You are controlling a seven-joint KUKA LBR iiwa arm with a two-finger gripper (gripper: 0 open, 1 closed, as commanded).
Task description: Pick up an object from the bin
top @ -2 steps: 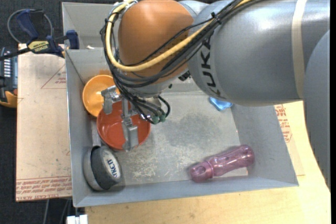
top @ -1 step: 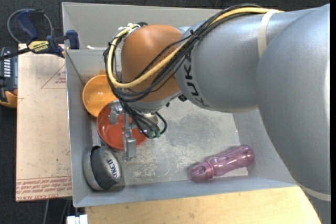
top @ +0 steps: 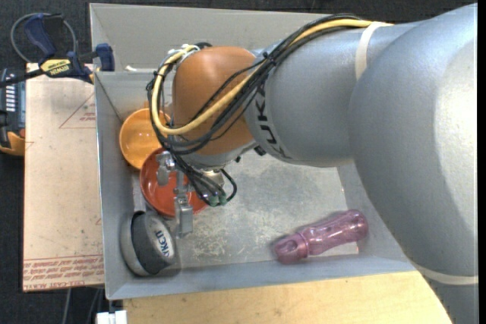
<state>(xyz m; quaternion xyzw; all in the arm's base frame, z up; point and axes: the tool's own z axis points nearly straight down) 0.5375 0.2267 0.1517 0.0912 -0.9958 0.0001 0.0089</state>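
Grey metal bin (top: 296,193) viewed from above. Against its left wall, a shallow red bowl (top: 156,192). Over the red bowl's right rim, lowered close, the gripper (top: 181,205), beneath an orange wrist cover wrapped in yellow and black cables. Jaws largely hidden by the wrist: spread or pressed together, cannot tell. Behind the red bowl and touching it, an orange bowl (top: 135,136). Just in front of the red bowl, a grey tape roll (top: 148,243). Well to the red bowl's right, a translucent pink tube (top: 323,237) lying flat.
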